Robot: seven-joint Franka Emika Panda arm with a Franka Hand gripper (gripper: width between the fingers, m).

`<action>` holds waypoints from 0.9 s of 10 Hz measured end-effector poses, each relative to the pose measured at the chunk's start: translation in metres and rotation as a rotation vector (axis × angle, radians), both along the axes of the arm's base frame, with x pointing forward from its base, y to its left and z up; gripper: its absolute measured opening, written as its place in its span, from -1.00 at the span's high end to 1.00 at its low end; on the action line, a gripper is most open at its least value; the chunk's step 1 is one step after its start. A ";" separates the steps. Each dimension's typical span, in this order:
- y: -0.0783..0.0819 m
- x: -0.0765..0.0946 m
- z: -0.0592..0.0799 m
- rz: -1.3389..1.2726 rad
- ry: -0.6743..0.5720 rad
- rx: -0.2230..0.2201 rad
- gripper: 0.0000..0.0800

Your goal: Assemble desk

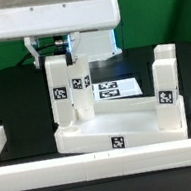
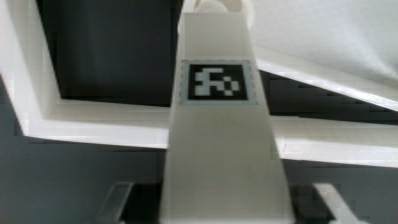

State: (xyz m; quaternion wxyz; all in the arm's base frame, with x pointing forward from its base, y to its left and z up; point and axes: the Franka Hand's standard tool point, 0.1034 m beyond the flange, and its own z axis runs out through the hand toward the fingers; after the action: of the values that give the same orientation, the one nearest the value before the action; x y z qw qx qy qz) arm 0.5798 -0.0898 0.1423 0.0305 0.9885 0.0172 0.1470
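Wrist view shows you the hand (image 2: 217, 192) gripping a white leg (image 2: 217, 110) upright over the tabletop (image 2: 107, 125); exterior view puts it at the near-left corner.

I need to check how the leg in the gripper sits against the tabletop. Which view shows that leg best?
The exterior view: the held leg stands upright under the gripper, beside another leg on the tabletop. The wrist view shows only the held leg's marker face, foreshortened, hiding its foot.
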 end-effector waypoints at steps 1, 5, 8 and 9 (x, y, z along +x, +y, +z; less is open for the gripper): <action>0.002 0.000 0.000 0.003 -0.009 -0.005 0.27; 0.006 0.001 -0.002 0.011 -0.024 -0.012 0.27; 0.011 0.003 0.000 0.007 -0.029 -0.008 0.27; 0.012 0.004 0.002 0.008 -0.031 -0.007 0.27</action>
State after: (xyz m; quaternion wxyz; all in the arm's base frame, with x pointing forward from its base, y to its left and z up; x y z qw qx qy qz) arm 0.5843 -0.0781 0.1445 0.0335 0.9859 0.0212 0.1625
